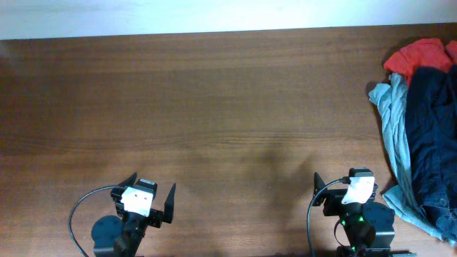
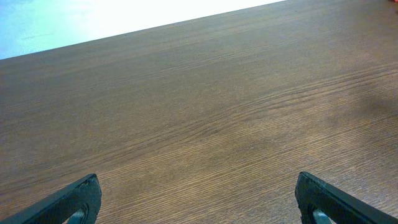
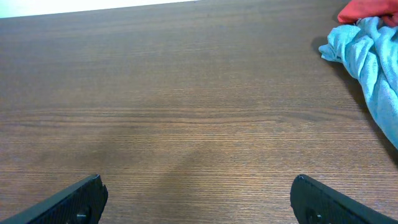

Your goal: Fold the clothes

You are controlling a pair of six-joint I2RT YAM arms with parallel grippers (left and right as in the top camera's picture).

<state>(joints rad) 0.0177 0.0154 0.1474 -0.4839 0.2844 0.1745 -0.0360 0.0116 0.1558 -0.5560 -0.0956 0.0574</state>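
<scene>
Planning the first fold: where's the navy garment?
In the overhead view the navy garment lies heaped at the right edge of the table, over the light blue garment, beside the red tee.

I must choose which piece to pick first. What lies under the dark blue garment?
A light grey-blue garment sticks out from under the dark blue garment along its left edge. A red garment shows at its far end. What lies under its middle is covered.

The pile of clothes (image 1: 421, 121) at the desk's (image 1: 214, 107) right edge is cut off by the overhead picture's border. The navy garment (image 1: 432, 135) hides much of the grey-blue one (image 1: 395, 135). The red tee (image 1: 418, 57) is bunched, with no lettering legible.
</scene>
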